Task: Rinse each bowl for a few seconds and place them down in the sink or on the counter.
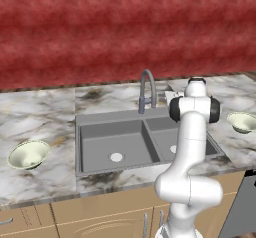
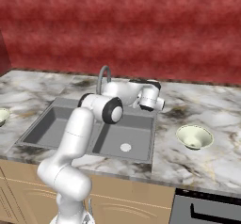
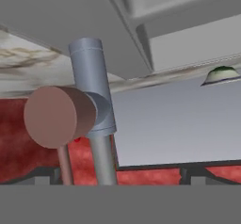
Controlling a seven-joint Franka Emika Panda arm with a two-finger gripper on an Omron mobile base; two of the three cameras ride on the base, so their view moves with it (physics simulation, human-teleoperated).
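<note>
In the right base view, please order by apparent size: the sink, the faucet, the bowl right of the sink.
1. the sink, clearly largest.
2. the bowl and the faucet: similar; the arm partly hides the faucet, so unranked.

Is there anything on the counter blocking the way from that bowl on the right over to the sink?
Nothing visible does. The right bowl sits on bare counter just beside the sink, with only open marble between them. The gripper hangs near the faucet.

Two pale bowls sit upright on the marbled counter (image 1: 45,113) — left bowl (image 1: 28,154), right bowl (image 2: 194,137) — the grey double sink (image 1: 100,129) between them.
</note>
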